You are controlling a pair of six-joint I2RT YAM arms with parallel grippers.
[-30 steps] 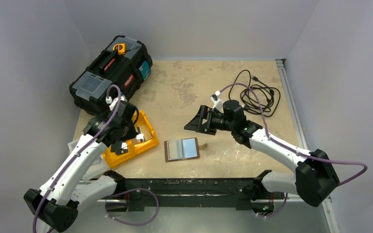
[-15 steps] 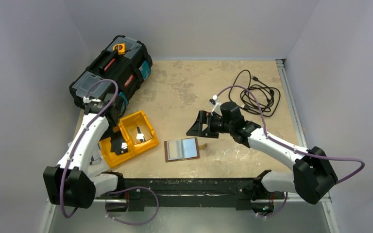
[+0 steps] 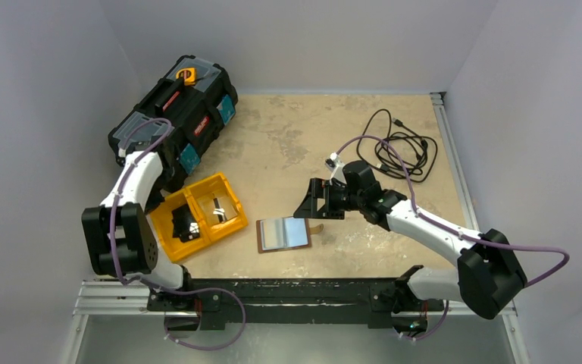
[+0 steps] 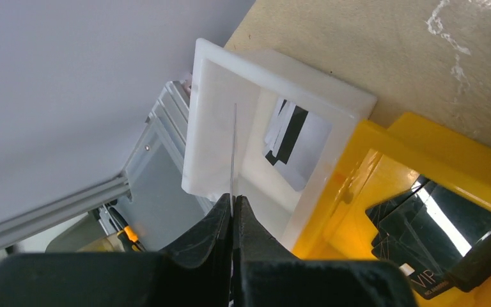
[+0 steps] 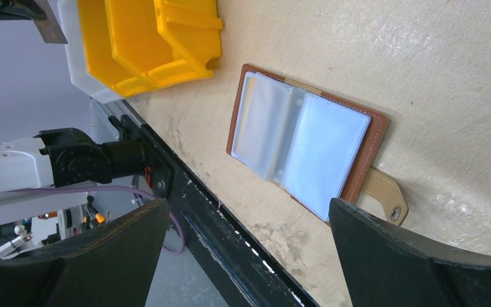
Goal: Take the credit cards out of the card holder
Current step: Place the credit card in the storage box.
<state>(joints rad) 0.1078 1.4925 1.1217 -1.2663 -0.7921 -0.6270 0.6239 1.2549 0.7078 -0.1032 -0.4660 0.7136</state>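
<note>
Beige tabletop [image 3: 288, 136], top view: card holder [image 3: 284, 233] lies open and flat between yellow tray [image 3: 220, 233] and right gripper [image 3: 312, 199] | left wrist: left gripper [image 4: 233, 204] pinched closed on thin card [image 4: 233, 153] seen edge-on, above white tray [image 4: 211, 77] | right wrist: right gripper's jaws spread wide, empty, above the open card holder.

Yellow bin [image 3: 220, 233] just beside card holder [image 3: 284, 233]

The card holder [image 5: 303, 141] is brown (pale grey-blue inside), the tray [image 5: 160, 38] yellow, table [image 5: 422, 64] mottled beige.
</note>
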